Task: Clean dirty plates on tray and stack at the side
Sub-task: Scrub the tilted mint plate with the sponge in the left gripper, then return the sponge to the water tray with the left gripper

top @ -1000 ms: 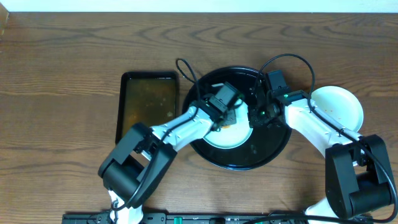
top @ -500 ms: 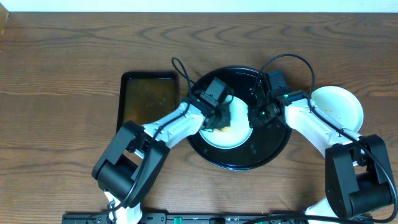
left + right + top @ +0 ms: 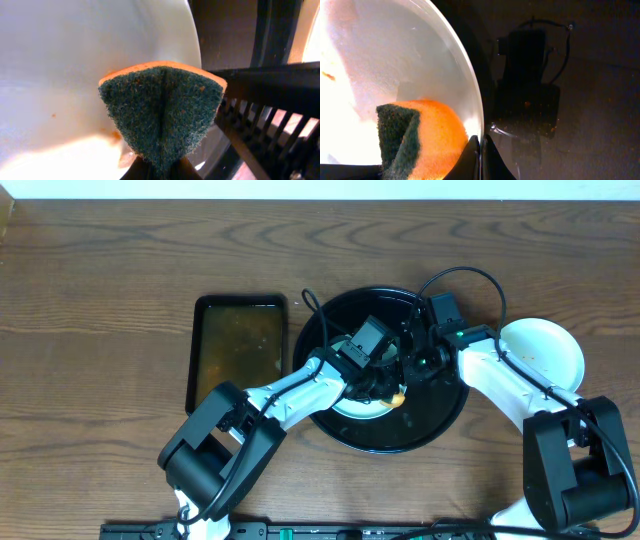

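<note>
Tray (image 3: 440, 418): centre; one plate (image 3: 352, 409) in it
Sponge (image 3: 162, 110): on the plate at its right rim; in the left gripper (image 3: 160, 172)
Right gripper (image 3: 479, 157): on the plate's right rim
Rectangular tray (image 3: 240, 301): just left of the tray
Second plate (image 3: 545, 350): on the table (image 3: 100, 280); right of the tray

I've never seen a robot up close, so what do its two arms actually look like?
The left arm and right arm are white tube-like links joined by bulky black joints. A thin black cable loops out near each wrist.
</note>
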Motion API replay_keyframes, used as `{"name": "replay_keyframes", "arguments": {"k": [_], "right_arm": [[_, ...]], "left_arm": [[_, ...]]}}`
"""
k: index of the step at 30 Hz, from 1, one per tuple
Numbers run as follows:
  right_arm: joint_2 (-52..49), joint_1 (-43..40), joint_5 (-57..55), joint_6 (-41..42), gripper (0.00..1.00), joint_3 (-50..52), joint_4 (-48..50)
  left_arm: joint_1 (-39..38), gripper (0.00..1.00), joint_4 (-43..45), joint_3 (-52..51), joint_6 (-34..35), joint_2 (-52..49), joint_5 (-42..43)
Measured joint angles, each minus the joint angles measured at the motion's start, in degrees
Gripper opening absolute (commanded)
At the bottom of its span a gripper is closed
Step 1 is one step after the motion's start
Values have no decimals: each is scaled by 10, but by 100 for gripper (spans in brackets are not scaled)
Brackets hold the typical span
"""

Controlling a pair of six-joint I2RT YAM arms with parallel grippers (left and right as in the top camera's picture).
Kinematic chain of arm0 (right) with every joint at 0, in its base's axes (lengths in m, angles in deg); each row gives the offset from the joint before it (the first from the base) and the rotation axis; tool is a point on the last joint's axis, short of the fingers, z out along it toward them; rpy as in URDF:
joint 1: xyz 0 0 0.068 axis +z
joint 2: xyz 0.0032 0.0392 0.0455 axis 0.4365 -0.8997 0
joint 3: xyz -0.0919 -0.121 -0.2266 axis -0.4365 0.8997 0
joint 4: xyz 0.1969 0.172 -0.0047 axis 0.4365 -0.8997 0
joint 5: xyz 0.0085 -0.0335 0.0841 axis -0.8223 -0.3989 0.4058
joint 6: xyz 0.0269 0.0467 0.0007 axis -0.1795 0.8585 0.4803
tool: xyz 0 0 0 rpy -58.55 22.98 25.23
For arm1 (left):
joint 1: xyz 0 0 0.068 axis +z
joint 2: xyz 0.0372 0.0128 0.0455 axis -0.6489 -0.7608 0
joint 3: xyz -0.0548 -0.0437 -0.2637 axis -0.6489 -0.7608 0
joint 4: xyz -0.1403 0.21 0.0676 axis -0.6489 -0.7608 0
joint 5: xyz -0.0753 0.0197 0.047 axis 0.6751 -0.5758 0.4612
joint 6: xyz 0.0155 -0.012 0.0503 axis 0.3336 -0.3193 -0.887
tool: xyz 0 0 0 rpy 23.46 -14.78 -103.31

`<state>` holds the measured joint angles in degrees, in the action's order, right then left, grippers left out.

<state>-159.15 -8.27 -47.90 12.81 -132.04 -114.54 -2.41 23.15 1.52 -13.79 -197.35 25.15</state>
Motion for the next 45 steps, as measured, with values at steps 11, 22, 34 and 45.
{"name": "replay_keyframes", "arguments": {"k": [11, 22, 34, 45], "right_arm": [[0, 0, 0, 0, 1, 0, 0], [0, 0, 0, 0, 1, 0, 0], [0, 7, 6, 16, 1, -1, -2], [0, 6, -15, 28, 38, -2, -10]], "left_arm": [[-2, 8, 14, -1, 26, -23, -43], [83, 8, -65, 13, -73, -9, -155], [144, 8, -158, 9, -123, 18, -155], [184, 8, -225, 0, -146, 168, -256]]}}
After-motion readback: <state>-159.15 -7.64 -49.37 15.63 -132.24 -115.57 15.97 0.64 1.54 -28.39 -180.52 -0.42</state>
